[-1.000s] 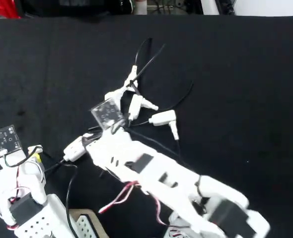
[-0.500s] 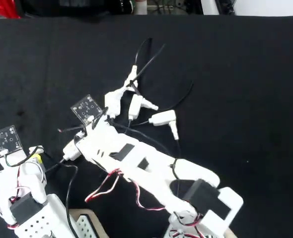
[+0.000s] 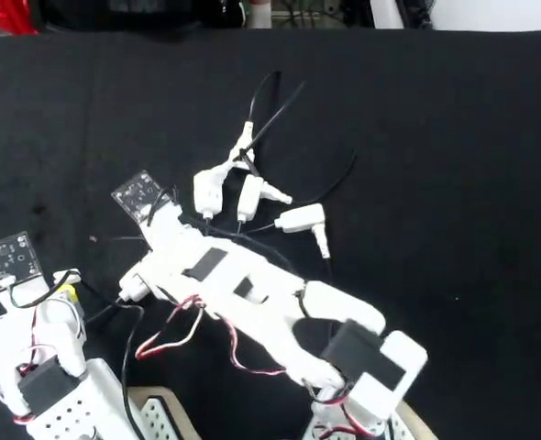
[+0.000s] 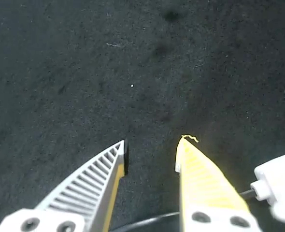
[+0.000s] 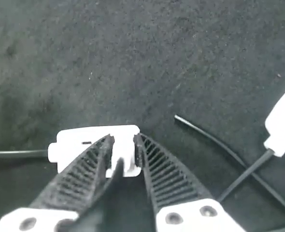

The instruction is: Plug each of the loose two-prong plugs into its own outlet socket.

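Note:
Several white two-prong plugs on black cords lie at the table's middle: one [image 3: 206, 190], a second [image 3: 249, 195], and a third [image 3: 300, 218]. A white outlet socket lies left of them beside the right arm [image 3: 252, 293]. In the right wrist view my right gripper [image 5: 123, 140] has its dark fingers drawn in close around a separate white plug at the end of that white socket [image 5: 75, 145], whose cord leads away. My left gripper [image 4: 149, 145] stands open over bare black cloth, with the same white socket [image 4: 277, 186] just beside its yellow finger [image 4: 200, 179]. The left arm [image 3: 41, 367] sits at the front left.
Thin black cords [image 3: 280, 105] loop out from the plug cluster toward the table's far side. A loose cord [image 5: 215, 145] crosses the cloth near the right gripper. A tan base plate [image 3: 156, 412] lies at the front edge. Black cloth [image 3: 454, 183] covers the table.
The right arm has swung left, its wrist board moving from beside the plug cluster to well left of it. The white socket under it has barely shifted. The left arm is still.

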Robot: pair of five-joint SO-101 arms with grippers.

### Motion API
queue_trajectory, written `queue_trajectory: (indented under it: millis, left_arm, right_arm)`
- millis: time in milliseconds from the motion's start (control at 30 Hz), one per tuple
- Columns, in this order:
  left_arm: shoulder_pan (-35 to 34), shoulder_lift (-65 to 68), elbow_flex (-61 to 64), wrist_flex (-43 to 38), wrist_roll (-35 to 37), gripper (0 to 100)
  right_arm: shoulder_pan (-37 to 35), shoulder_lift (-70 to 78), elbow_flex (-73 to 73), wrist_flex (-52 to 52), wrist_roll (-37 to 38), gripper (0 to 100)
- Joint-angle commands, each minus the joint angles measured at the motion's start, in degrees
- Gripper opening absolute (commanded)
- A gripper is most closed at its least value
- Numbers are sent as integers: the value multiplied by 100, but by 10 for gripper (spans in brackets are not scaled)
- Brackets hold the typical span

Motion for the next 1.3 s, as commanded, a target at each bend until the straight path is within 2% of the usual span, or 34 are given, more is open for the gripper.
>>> queue_trajectory:
  millis: [0,167,400,467,633,700,833,1033,1167,1267]
  left_arm:
    - [-4,-18,-40,-9,9,177]
    - [-4,-18,-31,-18,9,177]
    - [-4,-18,-31,-18,9,177]
    - [-4,-18,-22,-35,0,177]
    - [-40,-18,136,-352,114,177]
    - [-31,-18,136,-352,211,177]
    - [-22,-18,145,-352,211,177]
    - [-13,-18,171,-369,211,177]
    - [-13,-18,180,-369,211,177]
    - [-4,-18,180,-369,211,177]
  right_arm:
    - [-185,233,-198,176,53,12]
    - [-185,242,-242,185,62,15]
    - [-70,198,-268,167,70,74]
    - [-62,198,-268,149,70,137]
    - [-97,136,-277,193,62,368]
    - [-97,-127,-224,211,62,405]
    - [-97,-1191,-57,941,62,373]
    - [44,-2985,145,3130,62,249]
    - [510,-3960,207,4299,114,163]
    - [1108,-4576,347,4949,677,87]
